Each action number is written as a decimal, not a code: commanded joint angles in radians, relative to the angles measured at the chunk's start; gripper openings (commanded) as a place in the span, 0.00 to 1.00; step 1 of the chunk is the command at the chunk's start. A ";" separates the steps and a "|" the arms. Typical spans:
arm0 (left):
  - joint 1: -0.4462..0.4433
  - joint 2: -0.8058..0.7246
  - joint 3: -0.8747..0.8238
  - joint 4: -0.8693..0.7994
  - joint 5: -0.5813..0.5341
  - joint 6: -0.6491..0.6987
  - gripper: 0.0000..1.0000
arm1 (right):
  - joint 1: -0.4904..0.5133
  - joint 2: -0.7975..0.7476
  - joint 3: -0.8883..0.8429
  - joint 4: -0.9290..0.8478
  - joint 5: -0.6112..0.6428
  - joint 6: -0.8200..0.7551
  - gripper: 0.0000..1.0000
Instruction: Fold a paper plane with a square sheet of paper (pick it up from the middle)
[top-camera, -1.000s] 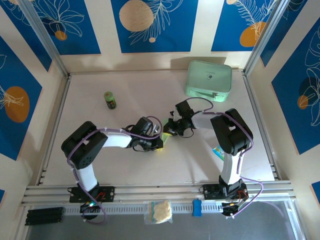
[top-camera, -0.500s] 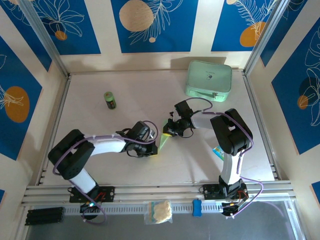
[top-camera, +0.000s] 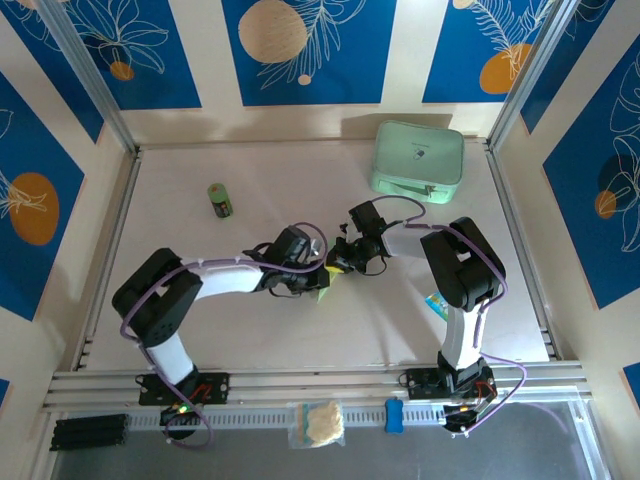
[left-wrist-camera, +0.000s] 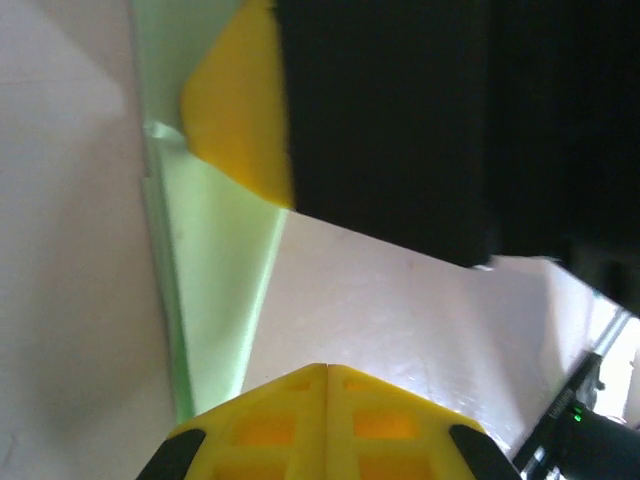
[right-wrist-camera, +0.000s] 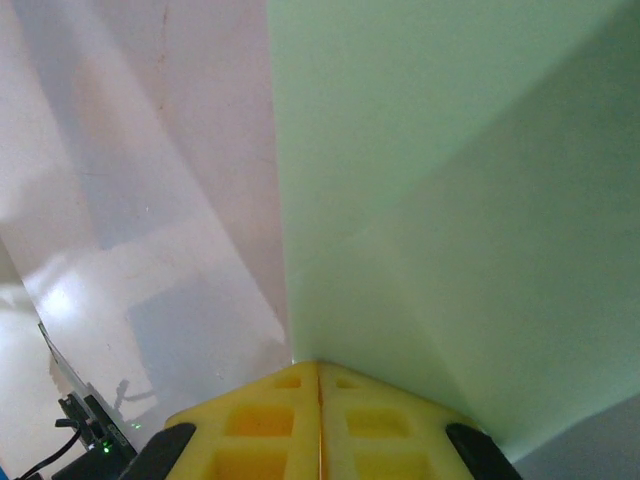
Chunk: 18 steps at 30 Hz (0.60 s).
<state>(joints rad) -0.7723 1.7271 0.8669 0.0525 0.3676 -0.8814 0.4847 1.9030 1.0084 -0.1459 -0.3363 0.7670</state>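
As we look down from above, the left gripper (top-camera: 318, 283) and right gripper (top-camera: 335, 265) meet over the folded green paper (top-camera: 325, 291) in the middle of the table (top-camera: 250, 330). On the left wrist, our yellow fingers (left-wrist-camera: 270, 430) are closed together beside the paper's narrow strip, pinching nothing visible. On the right wrist, closed fingers (right-wrist-camera: 260, 430) sit at the paper's edge; whether they pinch it, we cannot tell. To crease well, we'd press down firmly and slide along the fold.
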 joint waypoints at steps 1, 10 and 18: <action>0.008 0.037 0.011 0.004 -0.052 -0.010 0.00 | 0.002 0.036 -0.010 -0.054 0.099 0.021 0.08; 0.009 0.078 -0.012 -0.027 -0.065 -0.019 0.00 | 0.001 -0.030 0.010 -0.052 0.074 0.026 0.08; 0.013 0.086 -0.025 -0.079 -0.067 -0.008 0.00 | 0.001 -0.204 -0.030 -0.046 0.141 -0.016 0.10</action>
<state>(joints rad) -0.7677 1.7885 0.8658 0.0589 0.3202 -0.8856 0.4850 1.7538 1.0019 -0.1726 -0.2436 0.7769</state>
